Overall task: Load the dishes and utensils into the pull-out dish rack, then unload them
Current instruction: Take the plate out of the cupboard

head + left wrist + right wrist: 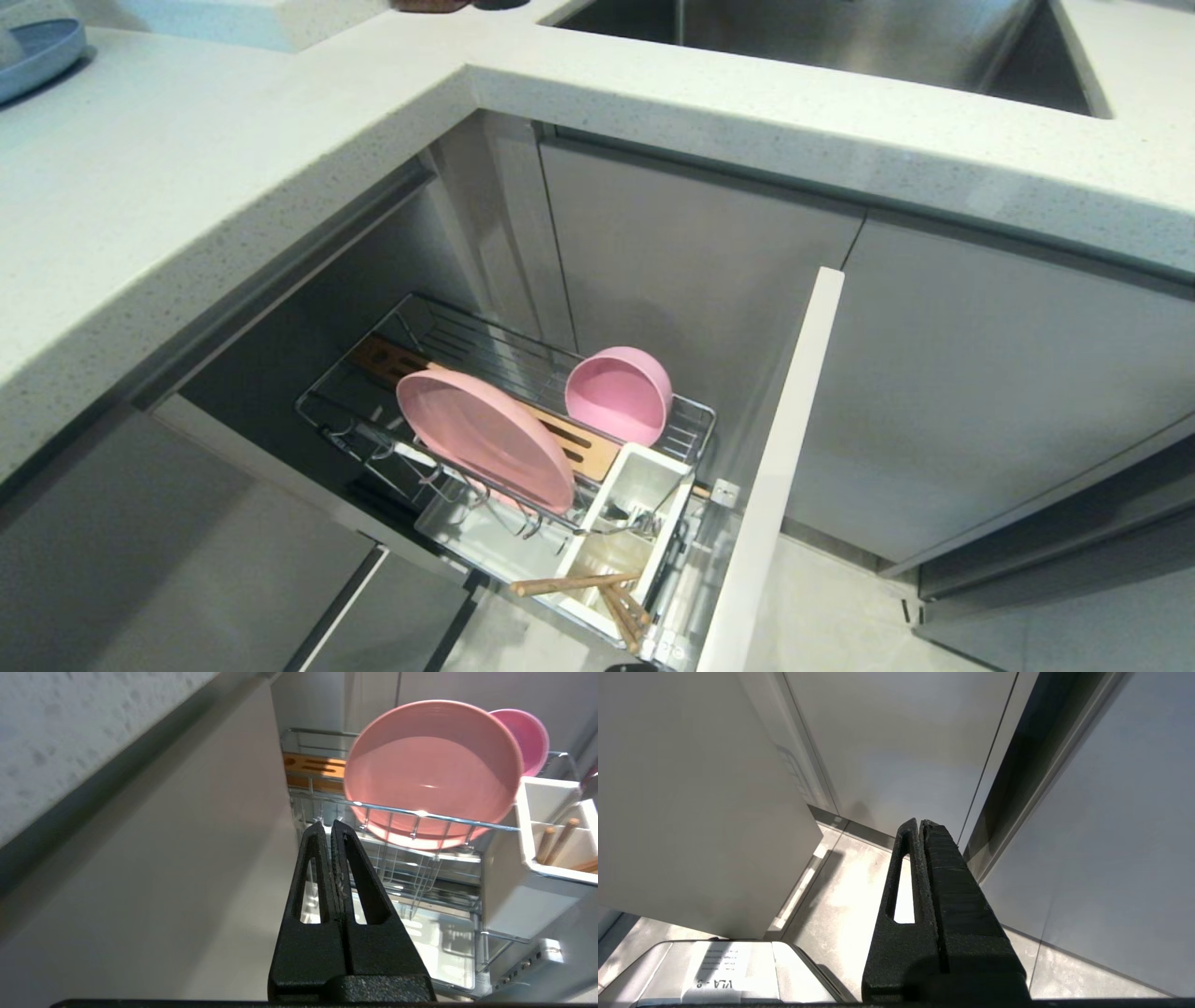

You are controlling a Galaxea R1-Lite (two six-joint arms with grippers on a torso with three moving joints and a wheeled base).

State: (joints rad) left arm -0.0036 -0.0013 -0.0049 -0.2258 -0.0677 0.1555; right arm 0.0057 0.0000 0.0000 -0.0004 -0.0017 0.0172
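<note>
Head view: matte pink plate [485,437] stands on edge; left gripper [331,826] clenched, empty.

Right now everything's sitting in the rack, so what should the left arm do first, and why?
Probably open the left tool and ease toward the pink plate. It is shut and empty, short of the rack, and the plate standing in the prongs is the nearest piece to unload.
</note>
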